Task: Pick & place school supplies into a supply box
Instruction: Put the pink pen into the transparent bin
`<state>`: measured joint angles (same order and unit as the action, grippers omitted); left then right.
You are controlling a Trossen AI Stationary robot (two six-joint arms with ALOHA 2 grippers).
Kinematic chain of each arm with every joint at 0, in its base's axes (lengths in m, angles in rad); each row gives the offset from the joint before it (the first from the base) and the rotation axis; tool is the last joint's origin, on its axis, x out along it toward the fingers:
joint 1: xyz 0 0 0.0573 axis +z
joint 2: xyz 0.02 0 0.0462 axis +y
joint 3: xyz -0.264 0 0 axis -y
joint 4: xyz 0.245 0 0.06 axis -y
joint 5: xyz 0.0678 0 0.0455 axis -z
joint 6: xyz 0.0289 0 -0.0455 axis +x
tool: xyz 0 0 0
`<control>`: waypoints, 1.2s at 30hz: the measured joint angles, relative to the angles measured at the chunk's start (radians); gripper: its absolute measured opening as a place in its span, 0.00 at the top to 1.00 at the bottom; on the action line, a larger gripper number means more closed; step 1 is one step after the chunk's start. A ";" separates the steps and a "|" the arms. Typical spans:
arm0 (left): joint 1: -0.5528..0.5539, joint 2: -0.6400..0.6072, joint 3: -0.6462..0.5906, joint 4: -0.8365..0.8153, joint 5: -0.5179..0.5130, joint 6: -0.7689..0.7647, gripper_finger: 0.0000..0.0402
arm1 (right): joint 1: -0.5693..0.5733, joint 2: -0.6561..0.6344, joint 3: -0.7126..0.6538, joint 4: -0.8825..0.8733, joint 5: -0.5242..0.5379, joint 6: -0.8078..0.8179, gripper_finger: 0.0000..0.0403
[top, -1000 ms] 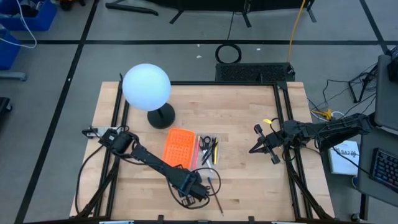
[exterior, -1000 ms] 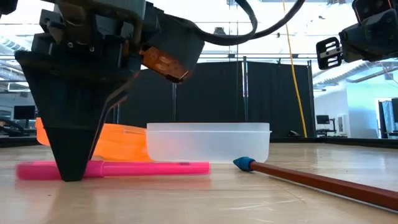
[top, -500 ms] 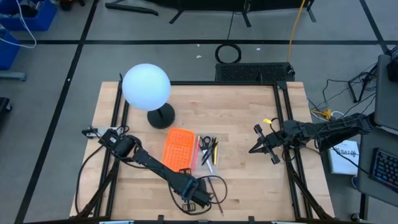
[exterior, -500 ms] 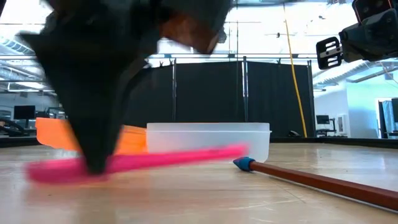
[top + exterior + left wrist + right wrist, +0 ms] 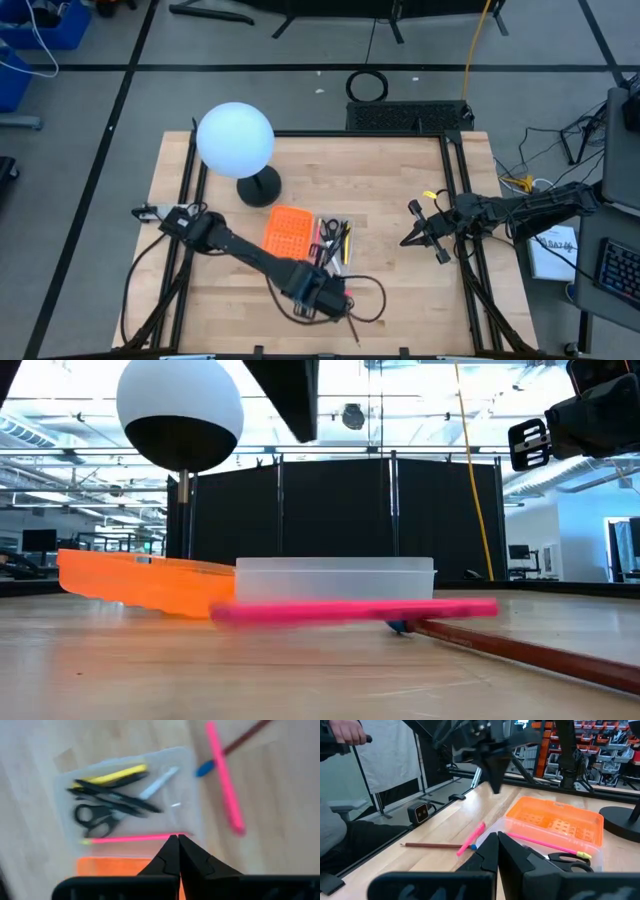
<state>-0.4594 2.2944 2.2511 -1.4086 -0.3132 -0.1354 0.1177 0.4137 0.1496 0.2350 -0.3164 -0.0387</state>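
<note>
Jaws pressed together and holding nothing, my left gripper hangs over the front of the table, looking down on the job. Nearest the front edge, two supplies lie outside the box: a pink pen and a brown pencil with a blue tip, the pen crossing the pencil's tip, both just beside the box. In the low view the pen is blurred, so I cannot tell whether it rests flat. Inside the clear box are the scissors, a yellow pen, dark pens, a white one and a thin pink pencil along the near wall. Beside the box sits its orange panel, and beyond that the lamp. My right gripper, fingers together and empty, waits at the table's right edge. By my reading the job is mostly done, with two items left to place.
</note>
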 joint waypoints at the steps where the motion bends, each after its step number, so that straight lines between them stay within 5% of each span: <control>1: 0.014 0.000 0.006 -0.008 -0.008 0.020 0.99 | 0.000 0.000 0.000 0.000 0.000 0.000 1.00; 9: 0.080 -0.001 0.010 0.020 0.074 -0.022 0.99 | 0.000 0.000 0.000 -0.005 0.000 0.002 1.00; 20: -0.001 -0.166 -0.068 0.212 0.074 0.185 1.00 | 0.121 0.085 0.015 0.042 0.041 0.056 1.00; 24: 0.007 -0.328 -0.296 0.409 0.087 0.227 1.00 | 0.277 0.175 0.116 -0.066 0.228 0.051 1.00; 29: 0.044 -0.586 -0.752 0.884 0.165 0.269 1.00 | 0.511 0.360 0.276 -0.188 0.533 0.007 1.00; 36: 0.059 -0.891 -1.303 1.458 0.174 0.139 1.00 | 0.677 0.660 0.547 -0.414 0.739 0.126 1.00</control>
<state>-0.4006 1.4035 0.9482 0.0498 -0.1390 0.0035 0.7949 1.0733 0.6970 -0.1793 0.4229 0.0869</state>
